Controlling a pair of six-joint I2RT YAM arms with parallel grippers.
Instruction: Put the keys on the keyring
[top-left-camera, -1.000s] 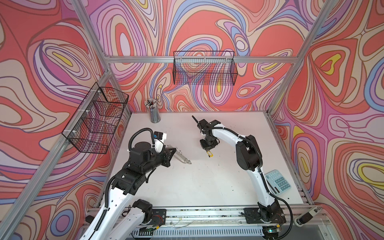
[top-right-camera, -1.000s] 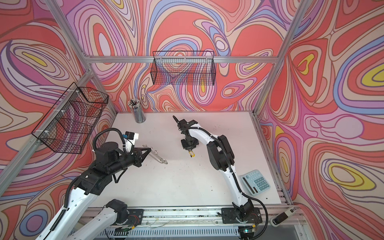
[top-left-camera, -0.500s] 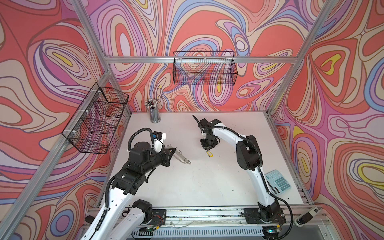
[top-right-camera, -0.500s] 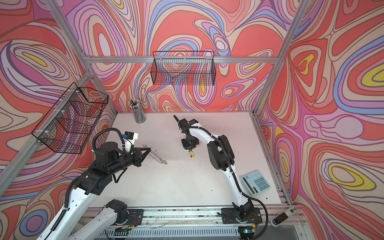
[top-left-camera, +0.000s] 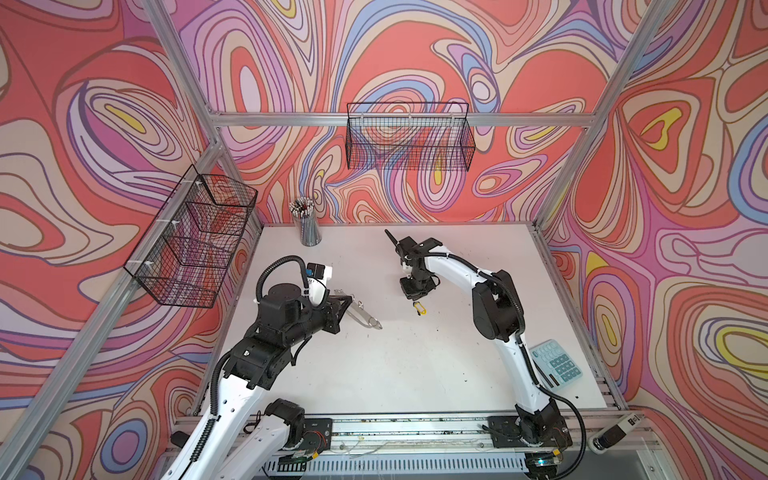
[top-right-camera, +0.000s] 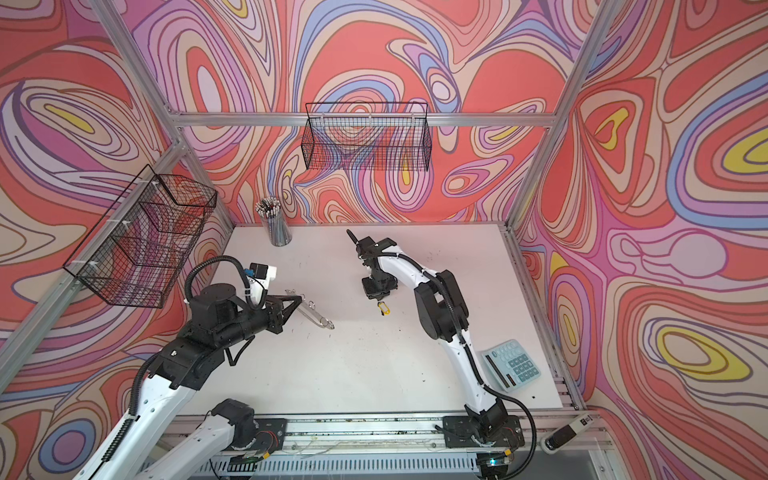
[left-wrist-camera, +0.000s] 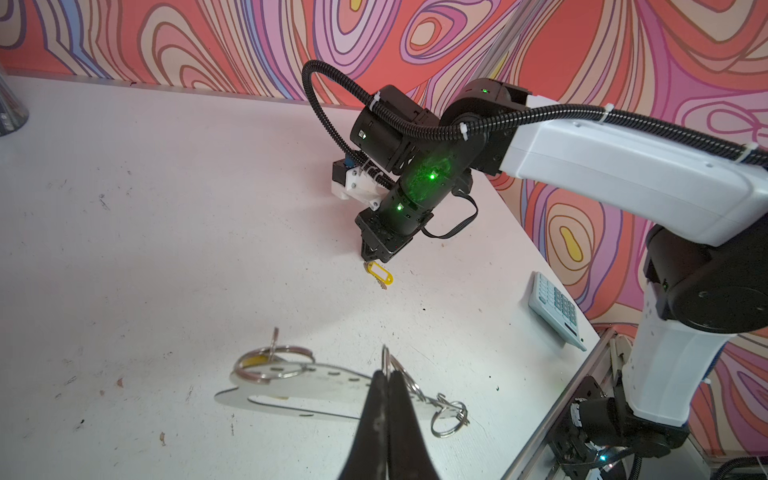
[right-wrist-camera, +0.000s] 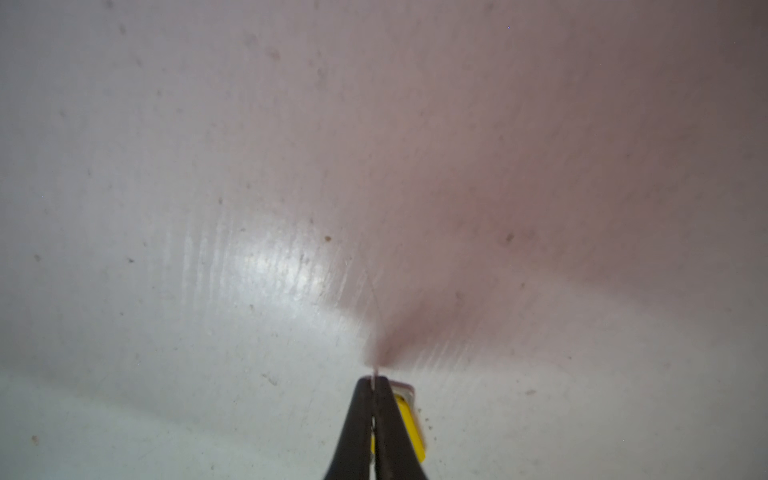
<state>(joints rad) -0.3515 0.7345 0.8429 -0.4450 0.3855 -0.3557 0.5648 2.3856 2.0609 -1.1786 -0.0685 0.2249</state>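
As left gripper clamps wire ring of keyring, right gripper pinched shut on yellow-tagged key, on table, well apart. Step judged: key pickup. Next: lift, carry across, thread precisely.

Both top views are bright, evenly lit and sharp, shadows faint. The right wrist view is blurred throughout — a white glare patch on the bench, with a dim pinkish shadow beside it.

Table middle open (calculator, pencil cup at edges).
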